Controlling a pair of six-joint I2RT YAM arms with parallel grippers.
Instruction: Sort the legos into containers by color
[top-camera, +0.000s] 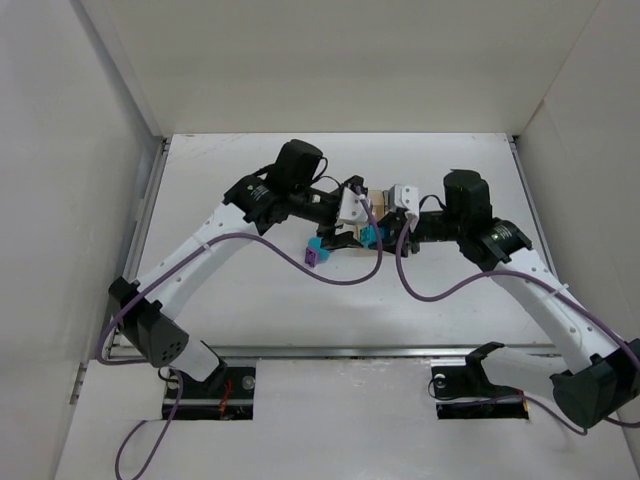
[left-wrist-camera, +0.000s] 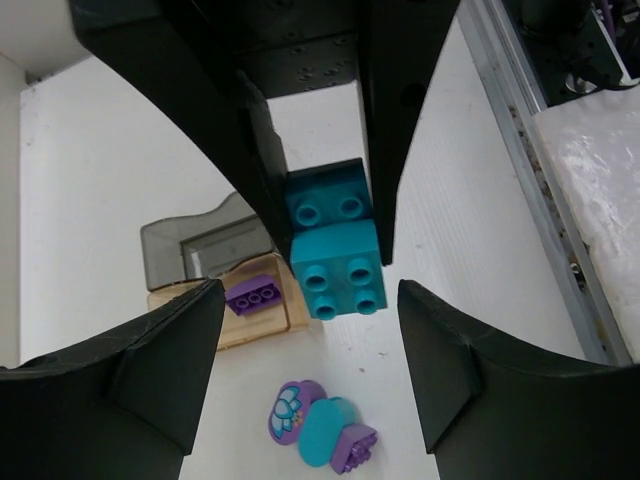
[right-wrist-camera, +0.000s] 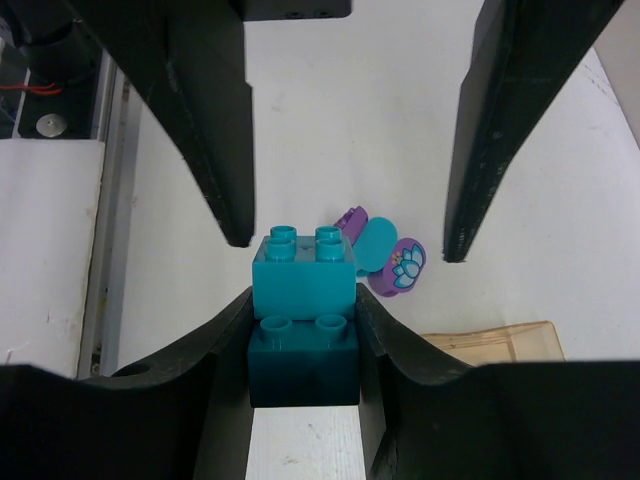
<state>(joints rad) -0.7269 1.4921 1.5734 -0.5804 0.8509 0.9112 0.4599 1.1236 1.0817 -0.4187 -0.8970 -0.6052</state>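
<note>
My right gripper (right-wrist-camera: 303, 296) is shut on a stack of two teal bricks (right-wrist-camera: 303, 300), a lighter one on a darker one. The stack also shows in the left wrist view (left-wrist-camera: 335, 250) and in the top view (top-camera: 372, 236). My left gripper (left-wrist-camera: 308, 292) faces it with jaws wide open and empty, tips just short of the stack. A purple and teal lego cluster with a flower piece (left-wrist-camera: 320, 430) lies on the table below. The amber bin (left-wrist-camera: 262, 322) holds a purple brick (left-wrist-camera: 252, 296). The smoky grey bin (left-wrist-camera: 165, 245) stands to the right of it.
Both grippers (top-camera: 345, 232) meet nose to nose at the table's middle, largely hiding the bins (top-camera: 378, 196) in the top view. White walls enclose the table on three sides. A metal rail (left-wrist-camera: 545, 190) runs along the near edge.
</note>
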